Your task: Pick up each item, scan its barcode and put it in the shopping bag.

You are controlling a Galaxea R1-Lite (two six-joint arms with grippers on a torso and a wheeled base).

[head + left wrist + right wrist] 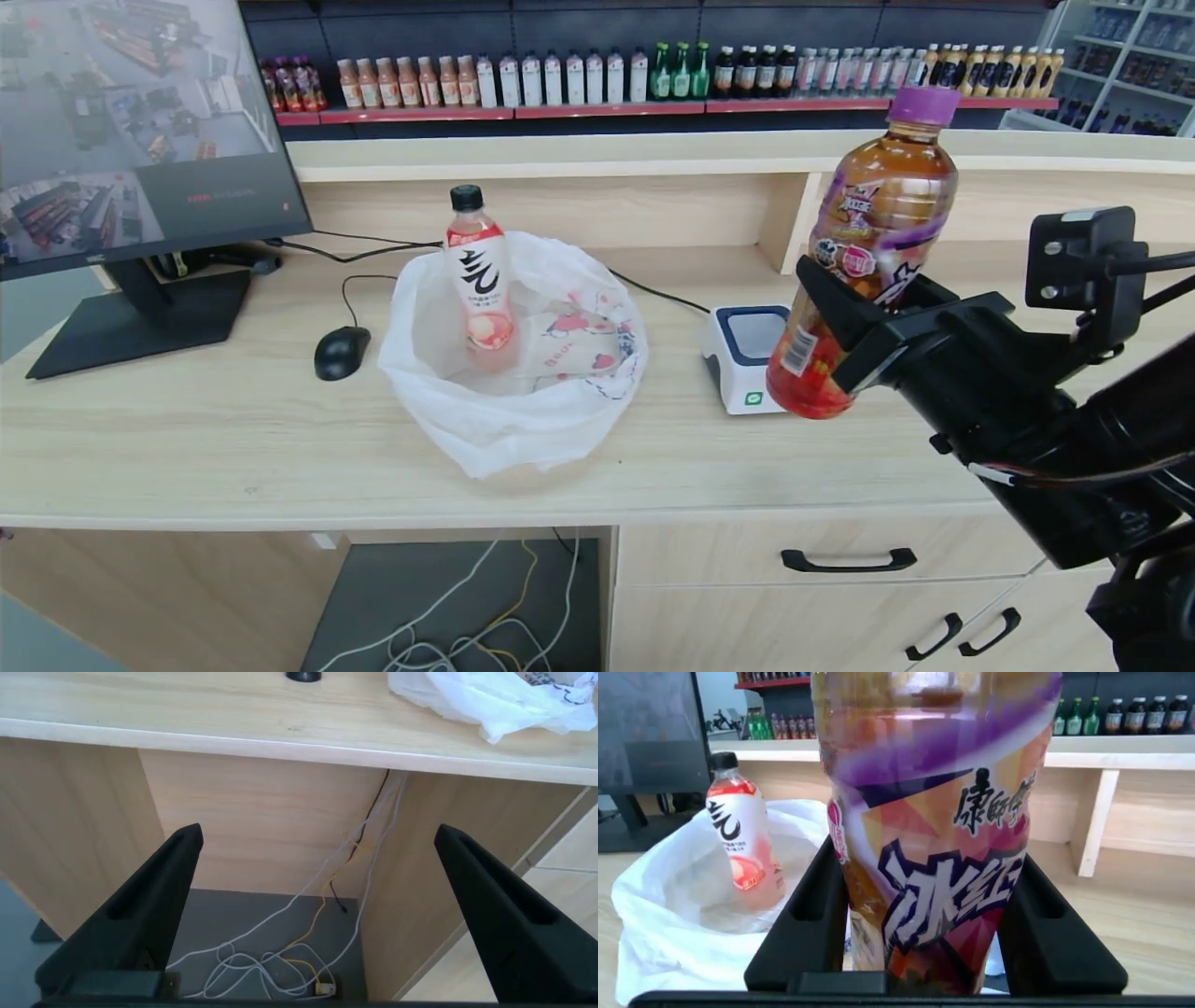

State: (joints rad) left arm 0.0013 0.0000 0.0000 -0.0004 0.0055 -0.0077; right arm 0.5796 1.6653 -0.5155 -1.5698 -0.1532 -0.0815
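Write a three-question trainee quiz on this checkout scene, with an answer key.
1. Multiple choice: what does the right gripper hold? A) nothing B) the purple-capped drink bottle C) a computer mouse
2. True or false: the black-capped pink bottle stands upright inside the shopping bag.
3. Fill in: the left gripper is ____ (open or shut).
Key: 1 B; 2 true; 3 open.

The wooden counter (pixel 233 439) carries a monitor (pixel 131 121), mouse (pixel 341 353), white shopping bag (pixel 485 420) and barcode scanner (pixel 742 359).
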